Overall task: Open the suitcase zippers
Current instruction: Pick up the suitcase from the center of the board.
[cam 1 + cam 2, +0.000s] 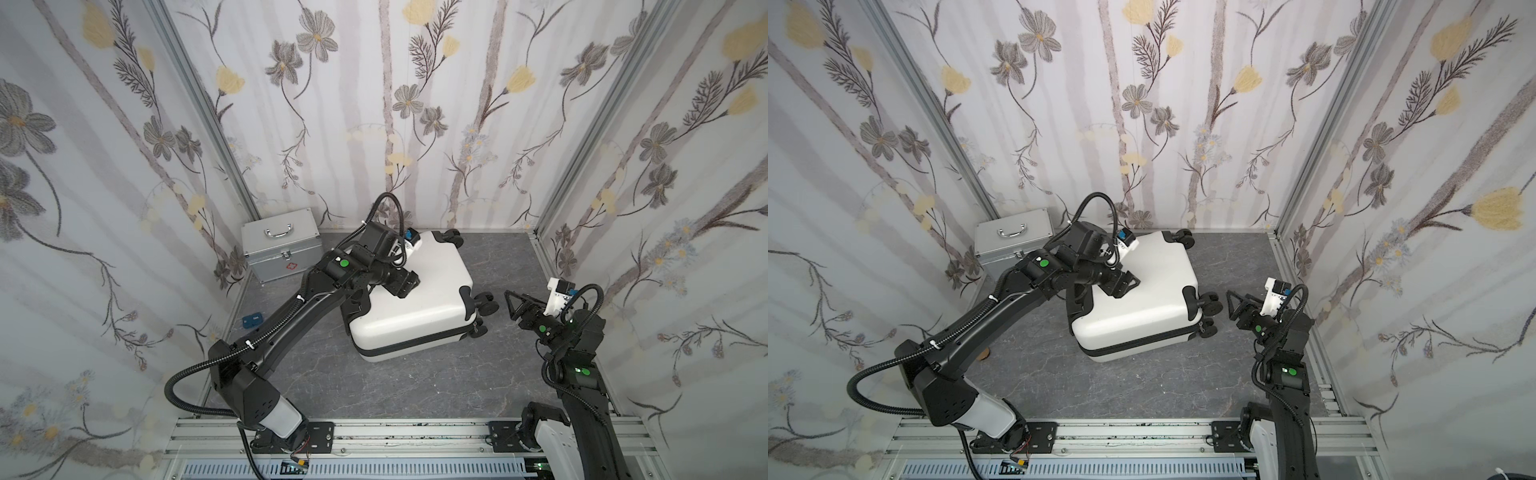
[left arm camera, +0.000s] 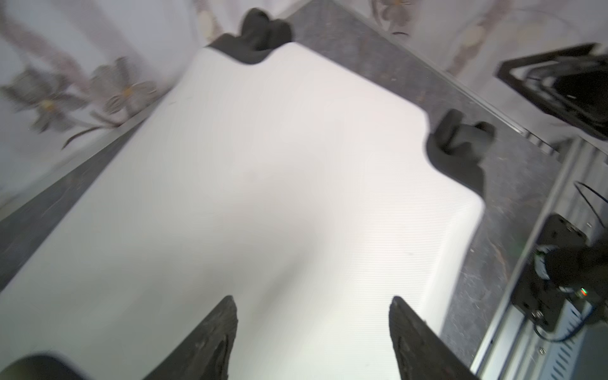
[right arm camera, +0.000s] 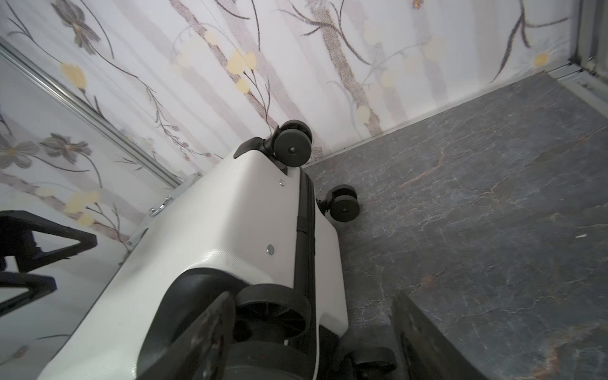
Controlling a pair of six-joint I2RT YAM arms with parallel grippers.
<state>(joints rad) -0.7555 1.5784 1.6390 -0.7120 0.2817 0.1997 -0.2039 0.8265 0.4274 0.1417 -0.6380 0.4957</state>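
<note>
Suitcase [image 1: 415, 291] flat on my surface [image 1: 415, 382], shut, wheels [image 1: 487, 305] pointing at right claw [image 3: 312, 292], long axis crosswise, left claw [image 2: 312, 299] spread empty over its shell, right claw spread empty, silver case [image 1: 282, 245] closed

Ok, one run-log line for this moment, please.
suitcase: flat, closed | zipper band: looks shut | left gripper: open above suitcase | right gripper: open beside wheels

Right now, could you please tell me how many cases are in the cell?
2: the white hard-shell suitcase lies in the middle; the silver aluminium case stands in the far left corner. None seems hidden.
</note>
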